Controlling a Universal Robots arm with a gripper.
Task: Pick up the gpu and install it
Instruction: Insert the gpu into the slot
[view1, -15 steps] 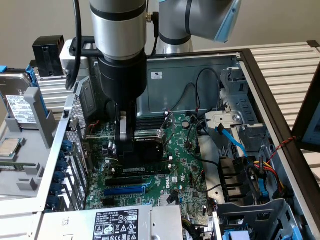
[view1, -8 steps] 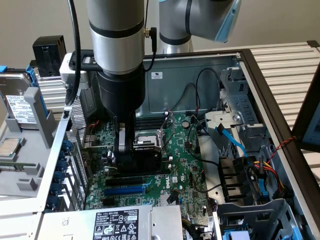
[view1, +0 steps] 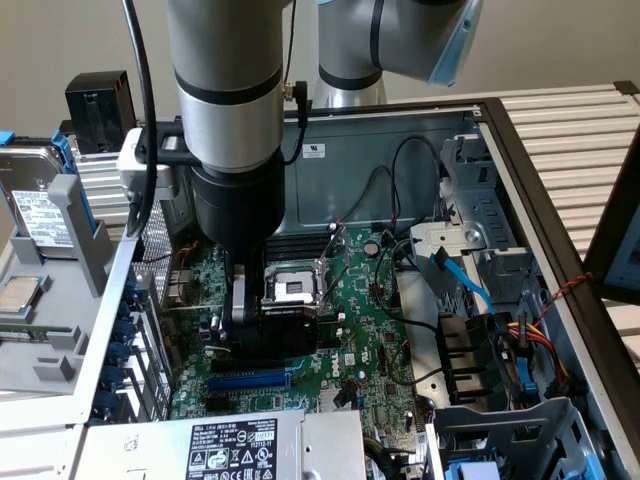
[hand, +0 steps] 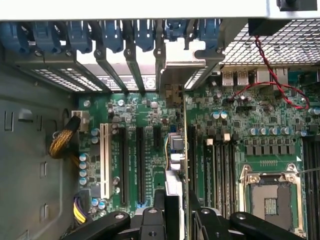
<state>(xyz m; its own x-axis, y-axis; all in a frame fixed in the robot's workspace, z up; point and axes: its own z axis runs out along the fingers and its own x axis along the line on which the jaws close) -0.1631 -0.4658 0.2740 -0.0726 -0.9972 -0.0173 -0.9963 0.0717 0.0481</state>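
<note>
Fingers (view1: 240, 300) of the gripper (hand: 178, 205) are clamped on the gpu (view1: 285, 335), which we see edge-on, upright over the green motherboard's (view1: 370, 330) long black slots (hand: 141, 165); its flat silver bracket (hand: 177, 62) sits among the blue-latched rear bars (hand: 110, 35), with bare slots alongside
</note>
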